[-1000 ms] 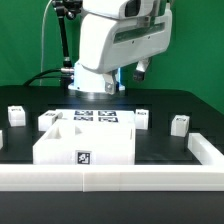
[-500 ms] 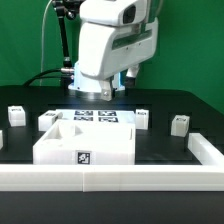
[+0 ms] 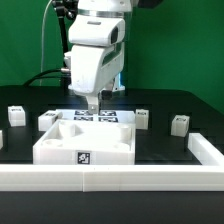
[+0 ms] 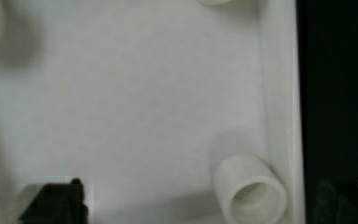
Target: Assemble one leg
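Note:
The white tabletop (image 3: 85,143) lies at the middle with its round corner sockets facing up. Several small white legs with tags stand around it: one at the far left (image 3: 16,115), one by the tabletop's left corner (image 3: 46,119), one right of the marker board (image 3: 143,118) and one further right (image 3: 180,124). My gripper (image 3: 90,104) hangs just above the tabletop's back edge, open and empty. In the wrist view the gripper (image 4: 208,200) looks down on the tabletop (image 4: 140,110), with a corner socket (image 4: 256,192) between its dark fingertips (image 4: 55,200).
The marker board (image 3: 97,117) lies flat behind the tabletop. A low white rail (image 3: 110,178) runs along the front of the black table and up the exterior view's right side (image 3: 206,150). A green backdrop stands behind.
The arm has swung toward the exterior view's left and come down, so the gripper now hangs over the tabletop's back edge. The parts have not moved.

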You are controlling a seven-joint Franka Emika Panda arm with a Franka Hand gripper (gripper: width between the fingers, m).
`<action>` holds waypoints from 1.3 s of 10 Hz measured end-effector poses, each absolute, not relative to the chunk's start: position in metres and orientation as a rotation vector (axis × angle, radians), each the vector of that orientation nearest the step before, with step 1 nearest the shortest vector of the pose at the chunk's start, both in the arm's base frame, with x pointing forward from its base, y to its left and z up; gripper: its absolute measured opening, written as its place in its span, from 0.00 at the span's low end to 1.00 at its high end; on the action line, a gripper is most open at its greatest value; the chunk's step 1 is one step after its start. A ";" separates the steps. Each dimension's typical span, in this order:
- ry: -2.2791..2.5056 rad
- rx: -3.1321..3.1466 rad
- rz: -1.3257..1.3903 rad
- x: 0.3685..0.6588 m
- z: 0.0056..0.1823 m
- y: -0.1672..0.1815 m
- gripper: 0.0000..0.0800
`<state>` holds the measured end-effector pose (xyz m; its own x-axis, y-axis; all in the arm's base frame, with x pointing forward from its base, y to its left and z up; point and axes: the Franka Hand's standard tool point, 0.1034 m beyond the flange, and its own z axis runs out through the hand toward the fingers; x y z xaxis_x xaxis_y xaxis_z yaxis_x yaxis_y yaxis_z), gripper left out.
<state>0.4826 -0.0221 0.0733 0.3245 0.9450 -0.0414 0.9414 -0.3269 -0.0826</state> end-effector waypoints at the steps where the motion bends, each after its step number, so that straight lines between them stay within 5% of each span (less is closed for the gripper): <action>1: -1.799 -2.514 0.134 0.477 0.071 -0.022 0.81; 9: -1.924 -2.448 0.020 0.442 0.013 -0.024 0.81; 13: -1.886 -2.466 0.034 0.438 0.007 -0.020 0.81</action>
